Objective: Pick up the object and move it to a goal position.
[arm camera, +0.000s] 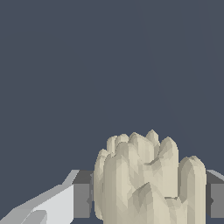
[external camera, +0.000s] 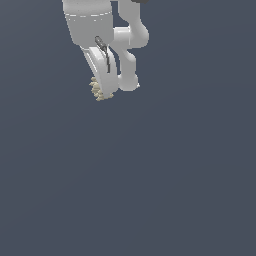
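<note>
While pinched between the two dark grey pads (arm camera: 82, 200), the object (arm camera: 146, 179) fills the gap, a pale beige knobbly lump with ridged sides; gripper (external camera: 103, 90) clamped on it; in the exterior view the object (external camera: 96, 90) pokes out beside the white fingers, near the top of frame; plain dark grey-blue backdrop (external camera: 175, 175), no contact with it visible.

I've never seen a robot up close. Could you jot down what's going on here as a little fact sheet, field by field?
arm: white Franka Panda arm, entering from the top of the exterior view
gripper: gripper, fingers on either side of the lump
held item: pale beige bumpy lump, knobbly and ridged
lump in the exterior view: peeks out beside the white hand
background: plain dark blue-grey
goal marker: none visible
</note>
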Robot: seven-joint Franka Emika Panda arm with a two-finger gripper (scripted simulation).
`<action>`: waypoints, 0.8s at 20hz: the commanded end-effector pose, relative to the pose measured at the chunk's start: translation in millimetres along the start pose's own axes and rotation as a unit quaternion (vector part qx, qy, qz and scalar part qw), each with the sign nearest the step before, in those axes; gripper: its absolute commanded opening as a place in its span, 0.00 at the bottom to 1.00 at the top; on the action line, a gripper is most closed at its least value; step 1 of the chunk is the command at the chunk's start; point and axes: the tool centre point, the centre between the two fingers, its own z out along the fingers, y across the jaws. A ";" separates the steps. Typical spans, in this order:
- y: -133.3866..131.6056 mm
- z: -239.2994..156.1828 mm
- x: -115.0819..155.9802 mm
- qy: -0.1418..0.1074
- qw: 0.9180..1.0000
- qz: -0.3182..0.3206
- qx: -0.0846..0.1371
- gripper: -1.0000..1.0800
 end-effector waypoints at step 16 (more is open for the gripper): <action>36.7 -115.8 14.8 0.001 1.000 -0.002 -0.001 0.00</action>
